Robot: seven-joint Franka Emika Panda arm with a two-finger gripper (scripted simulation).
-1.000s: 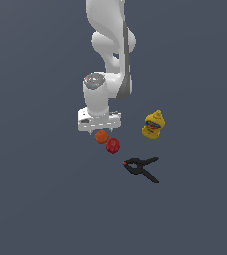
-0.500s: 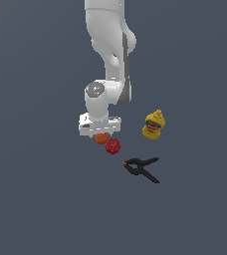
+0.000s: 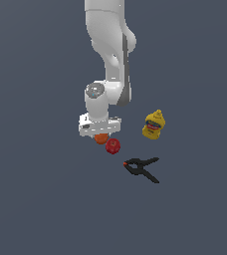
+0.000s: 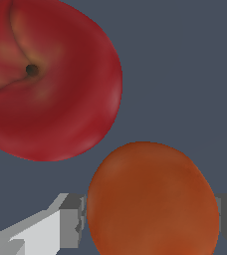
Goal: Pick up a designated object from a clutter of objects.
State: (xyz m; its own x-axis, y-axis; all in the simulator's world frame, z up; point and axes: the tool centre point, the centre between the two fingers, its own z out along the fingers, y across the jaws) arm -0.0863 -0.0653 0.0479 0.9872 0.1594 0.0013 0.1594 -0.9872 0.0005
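Note:
The orange ball [image 3: 101, 139] lies on the dark floor, touching or nearly touching the darker red apple-like ball [image 3: 113, 145]. My gripper [image 3: 101, 135] is down over the orange ball, and the hand hides the ball's upper part in the exterior view. In the wrist view the orange ball [image 4: 153, 199] sits between my two fingers [image 4: 73, 219], one close on each side, with the jaws open around it. The red ball [image 4: 46, 79] fills much of that view beside it.
A yellow mustard bottle [image 3: 154, 125] stands to the exterior view's right of the gripper. A black spring clamp with a red tip [image 3: 142, 168] lies nearer the camera, on the right of the red ball.
The arm has come down, bringing the gripper lower over the orange ball. The balls, bottle and clamp have not moved.

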